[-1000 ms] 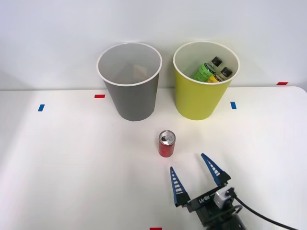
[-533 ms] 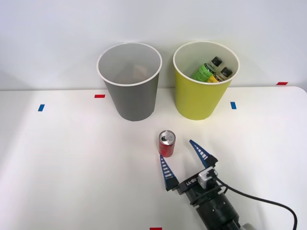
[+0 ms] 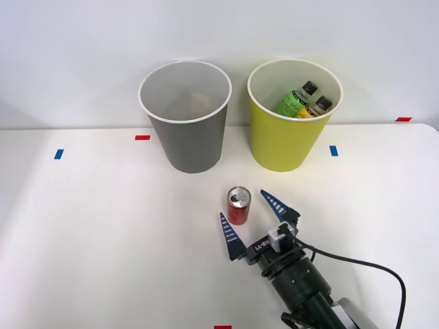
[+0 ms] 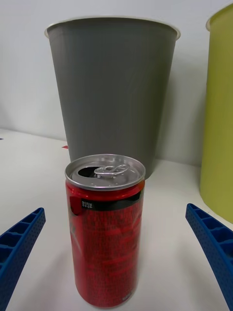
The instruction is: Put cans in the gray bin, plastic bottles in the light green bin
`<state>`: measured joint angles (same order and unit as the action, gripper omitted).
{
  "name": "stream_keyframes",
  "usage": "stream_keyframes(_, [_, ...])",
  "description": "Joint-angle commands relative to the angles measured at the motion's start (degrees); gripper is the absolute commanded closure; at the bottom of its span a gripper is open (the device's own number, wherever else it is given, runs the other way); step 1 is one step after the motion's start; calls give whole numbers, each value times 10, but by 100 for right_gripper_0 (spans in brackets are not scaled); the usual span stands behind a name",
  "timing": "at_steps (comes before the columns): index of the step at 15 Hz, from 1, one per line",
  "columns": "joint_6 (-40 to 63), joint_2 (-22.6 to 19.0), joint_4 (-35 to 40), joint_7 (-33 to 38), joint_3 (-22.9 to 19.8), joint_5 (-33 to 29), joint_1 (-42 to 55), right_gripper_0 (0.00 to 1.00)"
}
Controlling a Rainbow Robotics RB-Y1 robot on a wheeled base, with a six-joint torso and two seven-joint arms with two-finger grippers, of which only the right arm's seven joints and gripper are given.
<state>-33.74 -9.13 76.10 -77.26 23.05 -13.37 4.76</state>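
Upright red can (image 3: 239,205) just before wide-open right gripper (image 3: 250,216), untouched.

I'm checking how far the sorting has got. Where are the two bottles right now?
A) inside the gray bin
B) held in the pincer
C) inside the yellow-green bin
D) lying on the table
C: both black-capped bottles lean inside the yellow-green bin, their caps below its rim.

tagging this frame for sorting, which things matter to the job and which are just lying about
Part of the job:
red drink can
gray bin
light green bin
green-label bottle and yellow-label bottle, in the light green bin
right gripper, open by the can

Just lying about:
red and blue tape marks
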Motion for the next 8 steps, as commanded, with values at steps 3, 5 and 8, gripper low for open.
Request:
stream_keyframes(3, [32, -2, 0, 4, 12, 9, -16, 1])
stream_keyframes(5, [44, 1, 0, 4, 13, 12, -26, 1])
stream_keyframes(8, [61, 6, 0, 4, 13, 14, -34, 1])
